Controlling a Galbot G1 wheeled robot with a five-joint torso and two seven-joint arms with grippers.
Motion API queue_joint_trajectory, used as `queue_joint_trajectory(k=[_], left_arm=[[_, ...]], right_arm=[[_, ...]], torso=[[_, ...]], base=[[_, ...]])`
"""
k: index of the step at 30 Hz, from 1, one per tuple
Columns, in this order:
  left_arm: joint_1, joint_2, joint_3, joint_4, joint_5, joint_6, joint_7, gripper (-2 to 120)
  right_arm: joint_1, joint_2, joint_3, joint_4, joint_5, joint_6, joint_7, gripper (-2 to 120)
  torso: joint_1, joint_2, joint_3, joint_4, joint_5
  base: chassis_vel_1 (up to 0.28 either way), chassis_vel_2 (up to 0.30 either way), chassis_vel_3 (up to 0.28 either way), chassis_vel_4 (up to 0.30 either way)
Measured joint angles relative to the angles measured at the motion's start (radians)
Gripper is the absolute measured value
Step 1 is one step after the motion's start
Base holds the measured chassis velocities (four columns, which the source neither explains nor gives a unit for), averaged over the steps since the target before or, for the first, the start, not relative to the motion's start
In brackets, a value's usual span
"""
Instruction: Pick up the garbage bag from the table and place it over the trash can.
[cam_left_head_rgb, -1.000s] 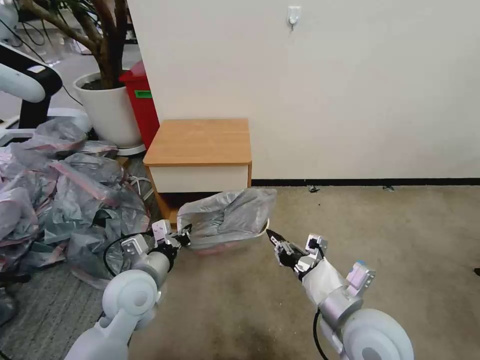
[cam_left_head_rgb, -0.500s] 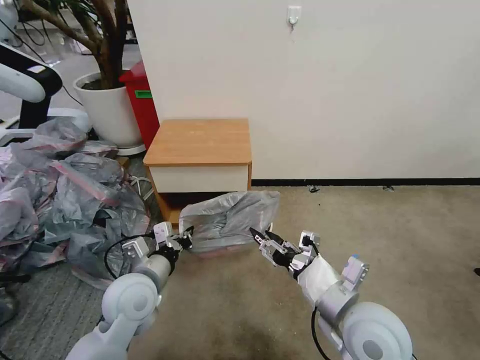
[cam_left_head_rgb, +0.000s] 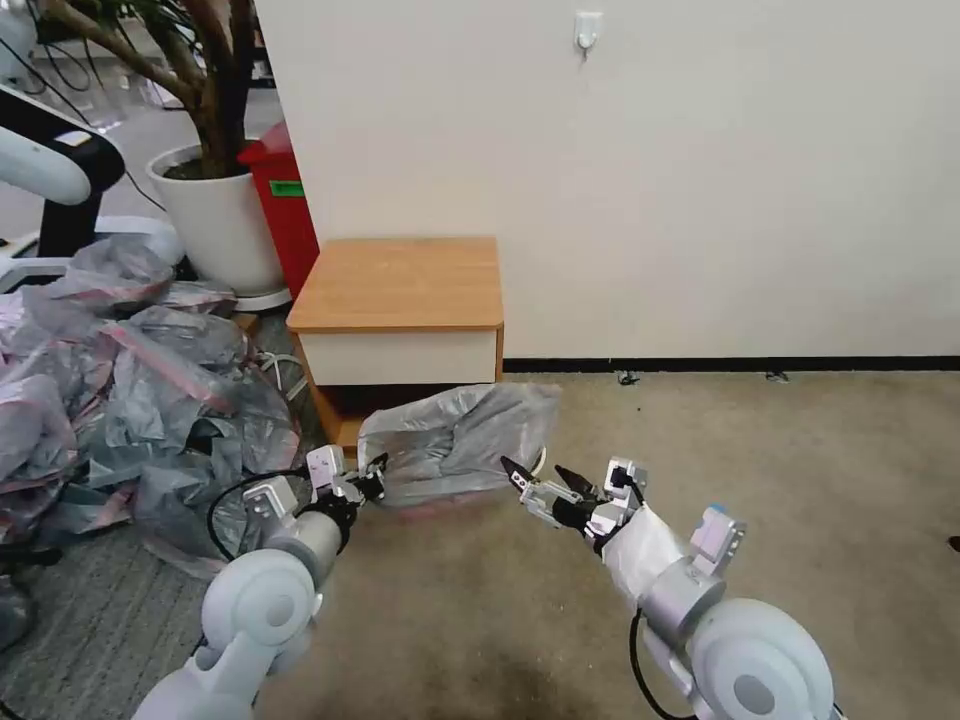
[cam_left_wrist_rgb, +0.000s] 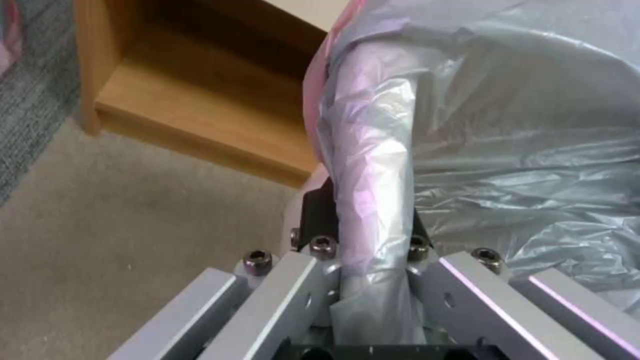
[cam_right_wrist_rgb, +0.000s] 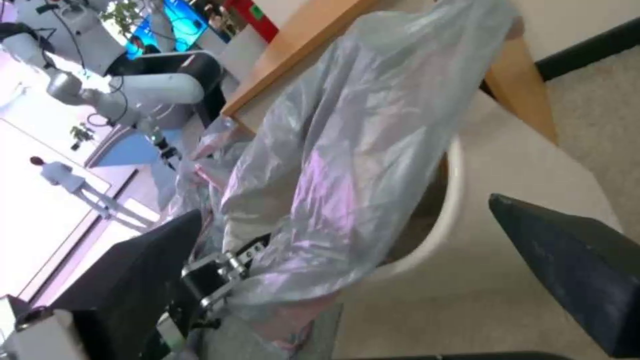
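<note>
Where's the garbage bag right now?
In the head view, the garbage bag is draped over the trash can on the floor before the table, its left edge clamped in the left hand.

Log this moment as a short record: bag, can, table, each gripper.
bag: grey, pink rim, draped over the can, near corner uncovered
can: cream rim exposed on the right gripper's side
table: top bare, just behind the can
left gripper: shut on the bag's edge at the can's left side
right gripper: open, beside the bag's right end, holding nothing
</note>
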Motion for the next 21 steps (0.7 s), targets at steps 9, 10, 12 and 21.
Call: queue_joint_trajectory(k=[9, 10, 12, 21], left_arm=[[0.006, -0.005, 0.01, 0.0, 0.017, 0.0, 0.002, 3], [0.006, -0.006, 0.012, 0.0, 0.019, 0.0, 0.002, 3], [0.006, -0.008, 0.015, 0.0, 0.02, 0.0, 0.002, 3], [0.012, -0.01, 0.024, -0.001, 0.031, -0.001, 0.002, 3]], right_arm=[[0.009, 0.004, -0.012, 0.002, 0.0, -0.01, 0.006, 96], [0.011, 0.004, -0.013, 0.002, 0.0, -0.011, 0.006, 92], [0.012, 0.005, -0.016, 0.002, 0.001, -0.012, 0.006, 89], [0.012, 0.011, -0.021, 0.006, 0.001, -0.014, 0.007, 75]], torso=[[0.0, 0.0, 0.0, 0.0, 0.0], [0.0, 0.0, 0.0, 0.0, -0.0001], [0.0, 0.0, 0.0, 0.0, 0.0], [0.0, 0.0, 0.0, 0.0, -0.0001]], base=[[0.0, 0.0, 0.0, 0.0], [0.0, 0.0, 0.0, 0.0], [0.0, 0.0, 0.0, 0.0], [0.0, 0.0, 0.0, 0.0]])
